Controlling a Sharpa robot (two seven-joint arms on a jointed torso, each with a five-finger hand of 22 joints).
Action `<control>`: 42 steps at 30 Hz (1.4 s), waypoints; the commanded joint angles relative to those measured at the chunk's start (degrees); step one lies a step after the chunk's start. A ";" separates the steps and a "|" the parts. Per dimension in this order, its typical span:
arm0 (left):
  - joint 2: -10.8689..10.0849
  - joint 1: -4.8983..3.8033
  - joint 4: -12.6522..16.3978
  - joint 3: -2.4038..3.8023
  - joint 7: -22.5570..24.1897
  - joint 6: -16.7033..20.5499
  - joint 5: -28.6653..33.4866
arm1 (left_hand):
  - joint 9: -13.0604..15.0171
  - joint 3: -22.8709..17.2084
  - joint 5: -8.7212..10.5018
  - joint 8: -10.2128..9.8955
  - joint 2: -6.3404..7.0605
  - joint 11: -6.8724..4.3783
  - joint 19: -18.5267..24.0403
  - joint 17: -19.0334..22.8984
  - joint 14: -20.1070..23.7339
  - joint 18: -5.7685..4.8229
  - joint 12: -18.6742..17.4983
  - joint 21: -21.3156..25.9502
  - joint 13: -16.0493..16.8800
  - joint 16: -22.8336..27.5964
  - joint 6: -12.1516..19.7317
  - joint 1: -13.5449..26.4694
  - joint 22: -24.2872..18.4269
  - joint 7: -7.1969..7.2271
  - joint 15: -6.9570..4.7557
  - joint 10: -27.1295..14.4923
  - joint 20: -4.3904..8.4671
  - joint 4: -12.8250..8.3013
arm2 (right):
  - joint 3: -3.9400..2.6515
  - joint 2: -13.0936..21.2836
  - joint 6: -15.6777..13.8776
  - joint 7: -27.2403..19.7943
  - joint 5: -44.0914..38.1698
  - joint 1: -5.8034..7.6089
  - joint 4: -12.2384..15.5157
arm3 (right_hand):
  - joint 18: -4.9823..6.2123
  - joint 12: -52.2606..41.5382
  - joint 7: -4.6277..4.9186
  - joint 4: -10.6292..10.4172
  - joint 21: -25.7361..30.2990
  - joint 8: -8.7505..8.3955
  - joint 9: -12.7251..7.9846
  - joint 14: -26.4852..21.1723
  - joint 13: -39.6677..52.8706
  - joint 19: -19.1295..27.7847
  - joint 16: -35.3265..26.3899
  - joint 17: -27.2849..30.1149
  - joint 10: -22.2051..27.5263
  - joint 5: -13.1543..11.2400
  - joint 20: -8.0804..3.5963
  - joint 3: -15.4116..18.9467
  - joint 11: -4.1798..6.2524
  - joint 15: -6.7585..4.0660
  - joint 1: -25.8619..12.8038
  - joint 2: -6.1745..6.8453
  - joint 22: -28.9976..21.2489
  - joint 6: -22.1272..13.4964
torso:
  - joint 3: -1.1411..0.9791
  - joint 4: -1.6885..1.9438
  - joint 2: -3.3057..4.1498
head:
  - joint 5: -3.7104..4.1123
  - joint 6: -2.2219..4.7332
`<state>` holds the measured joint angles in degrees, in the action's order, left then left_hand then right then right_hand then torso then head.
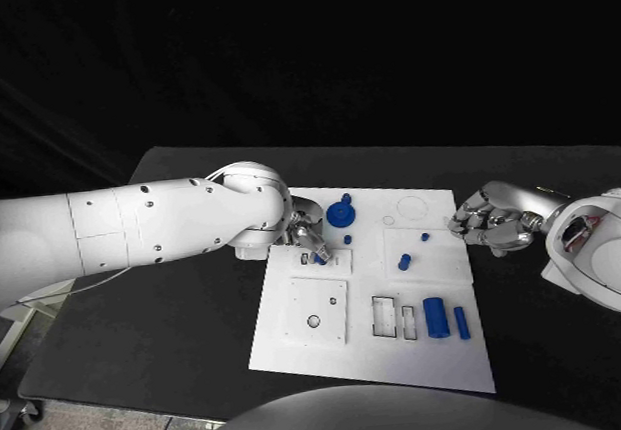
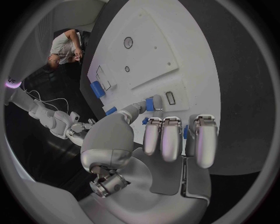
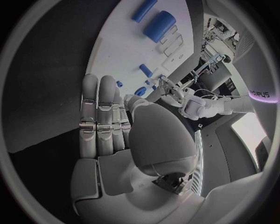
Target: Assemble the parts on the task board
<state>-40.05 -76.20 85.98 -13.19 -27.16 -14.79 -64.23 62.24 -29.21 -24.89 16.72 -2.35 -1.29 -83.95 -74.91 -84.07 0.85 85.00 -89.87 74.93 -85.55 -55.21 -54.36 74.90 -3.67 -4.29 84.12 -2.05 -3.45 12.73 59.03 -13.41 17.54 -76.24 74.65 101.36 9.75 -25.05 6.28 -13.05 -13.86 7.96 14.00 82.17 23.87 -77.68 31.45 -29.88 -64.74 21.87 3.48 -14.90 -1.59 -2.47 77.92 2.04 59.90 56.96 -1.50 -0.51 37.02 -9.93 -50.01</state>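
The white task board (image 1: 337, 358) lies in the middle of the black table. My left hand (image 1: 302, 231) hangs over the board's upper left part and pinches a small blue part (image 1: 320, 258) between thumb and a finger, just above a small rectangular slot (image 2: 170, 98); the left wrist view shows the pinched blue part (image 2: 150, 103) close to that slot. My right hand (image 1: 492, 221) hovers at the board's right edge, fingers curled in and holding nothing. Loose on the board are a round blue disc (image 1: 341, 214), a blue peg (image 1: 404, 262), a thick blue cylinder (image 1: 435, 317) and a slim blue bar (image 1: 462, 322).
Two tiny blue pieces (image 1: 348, 239) (image 1: 426, 236) lie on the upper half of the board. Rectangular cut-outs (image 1: 385, 312) sit beside the thick cylinder, and a square plate with a small hole (image 1: 313, 321) is at the lower left. Bare black table (image 1: 161, 327) surrounds the board.
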 commanded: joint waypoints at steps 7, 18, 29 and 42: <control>-0.01 0.27 0.29 -0.10 0.20 -0.68 -0.60 | 0.09 0.64 6.31 -0.39 -0.52 -0.08 -6.05 -12.71 -4.58 -0.85 -1.61 -0.13 11.26 1.53 -1.51 1.77 15.10 1.25 -0.07 0.40 -0.02 1.40 | 0.00 -0.03 1.20 0.98 -0.28 -0.11 -0.09 | 0.63 0.44 0.01 0.11 0.23 -0.27 0.10 0.31 -0.12 -0.41 -0.41 -0.07 -0.33 0.35 0.19 -0.43 -0.14 0.17 0.67 -0.21 -0.06 -0.42 | 0.01 -0.02 0.06 | -0.11 0.01; -0.02 0.34 0.33 -0.10 0.29 -0.86 -0.95 | -2.59 12.45 21.97 -3.42 0.24 0.49 -6.05 -12.63 -4.46 -0.85 -2.16 -0.13 11.07 2.05 -3.16 12.25 15.10 0.64 0.40 -0.02 -0.47 13.17 | 0.00 -0.16 1.75 1.12 -0.29 -0.14 -0.23 | 0.62 0.55 0.01 0.24 0.32 -0.19 0.16 0.26 -0.24 -0.38 -0.50 -0.07 -0.34 0.38 0.21 -0.58 -0.18 0.20 0.78 -0.27 -0.09 -0.29 | -0.01 -0.02 0.02 | -0.19 0.01; -0.03 0.38 0.07 -0.10 0.29 -0.80 -1.04 | -1.92 15.47 20.26 -2.66 -1.96 0.12 -6.05 -12.87 -4.63 -0.85 -1.79 -0.13 11.33 1.57 -5.48 12.45 15.10 1.19 0.14 0.33 -0.30 16.14 | 0.00 -0.16 2.28 1.22 -0.29 -0.18 -0.28 | 0.61 0.57 0.01 0.28 0.36 -0.15 0.19 0.24 -0.28 -0.36 -0.54 -0.06 -0.38 0.38 0.22 -0.62 -0.20 0.22 0.80 -0.29 -0.10 -0.23 | 0.00 -0.03 0.04 | -0.17 0.01; -0.93 0.41 0.57 -0.10 0.52 0.02 -2.15 | 0.19 15.69 16.58 -2.30 -1.56 -0.33 -6.05 -12.75 -4.65 -0.85 -1.78 -0.13 11.40 2.06 -4.57 6.12 15.10 1.57 -0.29 0.50 0.18 11.35 | 0.00 -0.11 2.86 1.41 -0.29 -0.26 -0.34 | 0.60 0.61 0.05 0.34 0.47 -0.16 0.22 0.09 -0.36 -0.28 -0.67 -0.04 -0.47 0.37 0.25 -0.64 -0.22 0.26 0.76 -0.22 -0.14 -0.26 | 0.01 0.00 0.03 | -0.07 0.01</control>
<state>-40.94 -75.83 86.35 -13.29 -27.12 -14.72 -65.63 62.54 -13.51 -8.51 14.75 -3.94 -1.30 -83.95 -74.90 -84.07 0.85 83.19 -89.87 74.93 -83.86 -60.14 -47.78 74.93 -2.11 -4.29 84.12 -2.05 8.19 12.74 58.91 -11.28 18.49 -76.25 74.44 101.07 9.75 -24.78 6.33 -12.73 -13.62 7.96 14.16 82.17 23.55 -77.68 30.98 -29.87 -64.90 21.87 3.48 -15.22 -1.75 -2.47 78.13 1.82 59.85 56.91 -1.49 -0.51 37.06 -9.95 -50.01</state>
